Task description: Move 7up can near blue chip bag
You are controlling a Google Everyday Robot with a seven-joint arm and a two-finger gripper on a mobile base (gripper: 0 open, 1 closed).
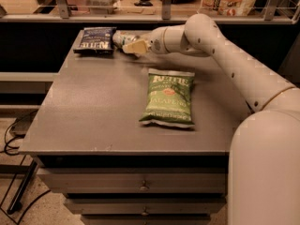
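1. Silver-green 7up can (122, 38) sits upper left of frame, released from the gripper (132, 45), just beside the blue chip bag (95, 38).
2. I should back the gripper away without nudging the bag.

7up can (121, 38), silver-green, lying sideways by the open gripper (132, 45), just right of the flat-lying blue chip bag (96, 38).

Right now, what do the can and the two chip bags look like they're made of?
7up can, lying by the open gripper at the far edge of the table: probably metal, silvery sheen. The blue chip bag and green chip bag: likely thin plastic film, crinkled and glossy.
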